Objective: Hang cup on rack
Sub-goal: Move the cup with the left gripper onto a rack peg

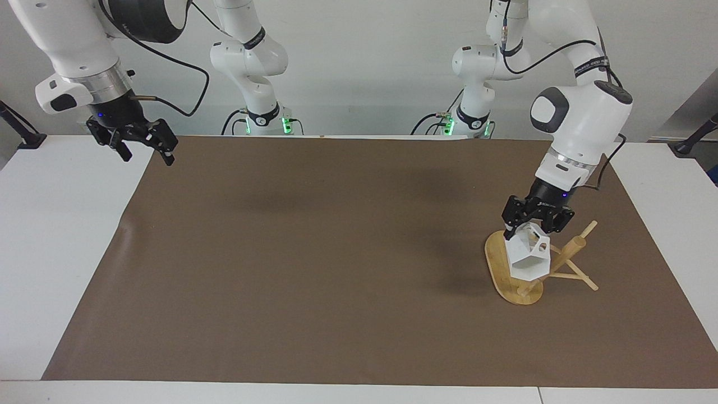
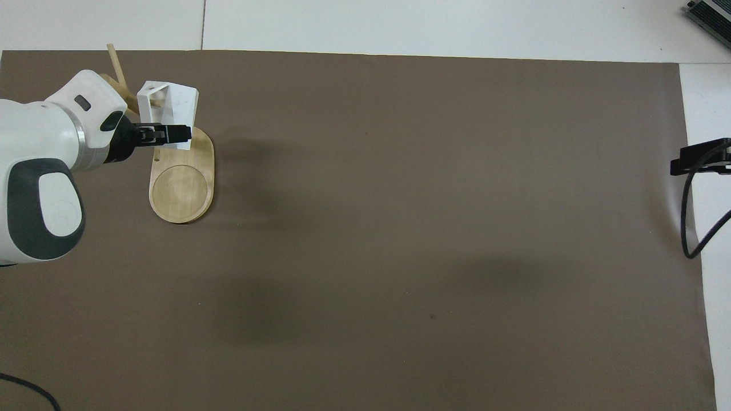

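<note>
The left hand (image 1: 535, 224) gripped the white cup (image 1: 530, 258) over the bamboo rack (image 1: 502, 264); the right hand (image 1: 140, 147) waited, spread open. A misaligned handle hole could nudge a peg and tip the rack.

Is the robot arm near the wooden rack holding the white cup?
Yes: the left gripper is shut on the cup, holding it up over the rack.
</note>
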Motion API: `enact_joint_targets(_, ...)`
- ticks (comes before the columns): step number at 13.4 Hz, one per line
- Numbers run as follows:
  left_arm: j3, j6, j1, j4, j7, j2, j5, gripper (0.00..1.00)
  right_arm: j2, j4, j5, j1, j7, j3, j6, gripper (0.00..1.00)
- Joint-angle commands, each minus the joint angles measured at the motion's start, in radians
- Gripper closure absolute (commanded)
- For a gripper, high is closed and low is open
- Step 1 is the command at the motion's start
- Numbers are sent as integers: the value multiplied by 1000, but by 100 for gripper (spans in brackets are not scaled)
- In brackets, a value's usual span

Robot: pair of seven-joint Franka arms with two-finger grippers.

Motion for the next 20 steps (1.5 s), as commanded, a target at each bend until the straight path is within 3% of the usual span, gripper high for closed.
enact_joint_targets(1, -11, 7, 17, 24, -46, 22, -33, 100, -18, -10, -2, -1, -4, 4, -16, 0)
enact_joint_targets(7, -11, -31, 58, 22, -47, 22, -232, 100, -18, -10, 0, -1, -4, 4, -14, 0)
enact_joint_targets(12, -11, -33, 69, 11, -49, 19, -239, 100, -18, -10, -2, -1, -4, 4, -16, 0)
enact_joint_targets(13, -9, -33, 69, 11, -50, 21, -239, 89, -18, -10, -2, -1, -4, 4, -14, 0)
enact_joint_targets(14, -9, -27, 68, 11, -50, 21, -239, 24, -18, -10, -2, -1, -4, 4, -16, 0)
enact_joint_targets(15, -9, -21, 68, 11, -50, 21, -239, 0, -20, -10, -2, -1, -4, 4, -16, 0)
enact_joint_targets(20, -7, -59, 68, 25, -43, 13, -185, 0, -20, -10, 0, -1, -4, 4, -16, 0)
